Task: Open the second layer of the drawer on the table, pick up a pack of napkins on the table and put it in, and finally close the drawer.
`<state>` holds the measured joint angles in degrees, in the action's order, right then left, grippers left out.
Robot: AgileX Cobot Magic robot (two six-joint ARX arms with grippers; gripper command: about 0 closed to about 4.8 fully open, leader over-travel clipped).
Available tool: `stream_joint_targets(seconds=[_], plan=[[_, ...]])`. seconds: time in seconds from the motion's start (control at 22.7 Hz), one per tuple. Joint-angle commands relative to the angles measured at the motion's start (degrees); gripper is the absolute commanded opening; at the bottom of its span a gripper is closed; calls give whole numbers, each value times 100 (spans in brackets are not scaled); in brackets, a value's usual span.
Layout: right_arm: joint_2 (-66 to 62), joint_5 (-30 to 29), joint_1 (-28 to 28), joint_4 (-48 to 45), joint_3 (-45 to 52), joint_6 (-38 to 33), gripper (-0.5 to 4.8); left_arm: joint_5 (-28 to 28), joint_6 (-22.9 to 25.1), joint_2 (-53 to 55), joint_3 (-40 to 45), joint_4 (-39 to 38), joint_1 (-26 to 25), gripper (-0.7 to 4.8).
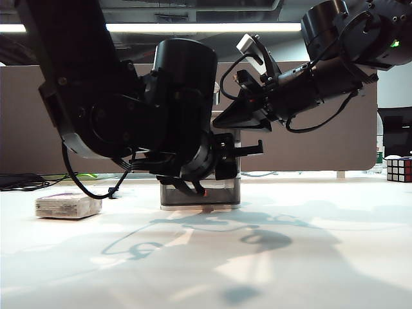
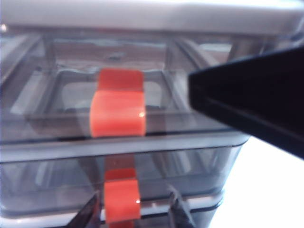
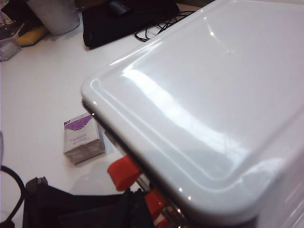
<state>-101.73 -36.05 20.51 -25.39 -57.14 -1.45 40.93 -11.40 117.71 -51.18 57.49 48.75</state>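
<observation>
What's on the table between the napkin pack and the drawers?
Nothing: in the exterior view, bare table separates the pack of napkins from the drawer.

A brown-grey partition panel (image 1: 302, 116) spans the back of the room, under a long white ceiling strip light (image 1: 193, 28). Black cables (image 1: 26, 182) lie at the far left edge of the surface, and a multicoloured puzzle cube (image 1: 399, 169) sits far right. Soft shadows fall across the foreground.
</observation>
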Motion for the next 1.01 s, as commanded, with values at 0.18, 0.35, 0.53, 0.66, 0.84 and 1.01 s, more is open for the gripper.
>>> stream_joint_targets(seconds=[0.18,0.35,0.53,0.66,0.84,1.01], plan=[[22,-13,4,-57,-35,0,-5,-24,4,0,-13,68,-44,117],[22,-11,4,-61,-35,2,-5,-57,7,26,-13,131,-70,116],[22,-11,2,-63,-35,2,-4,-219,9,26,-13,133,-105,103],[22,-9,2,-79,-35,4,-5,-216,26,26,-13,138,-107,51],[22,-9,2,-85,-35,4,-5,-216,26,26,-13,136,-114,45],[22,-9,2,-101,-35,4,-5,-214,24,26,-13,136,-144,-6]])
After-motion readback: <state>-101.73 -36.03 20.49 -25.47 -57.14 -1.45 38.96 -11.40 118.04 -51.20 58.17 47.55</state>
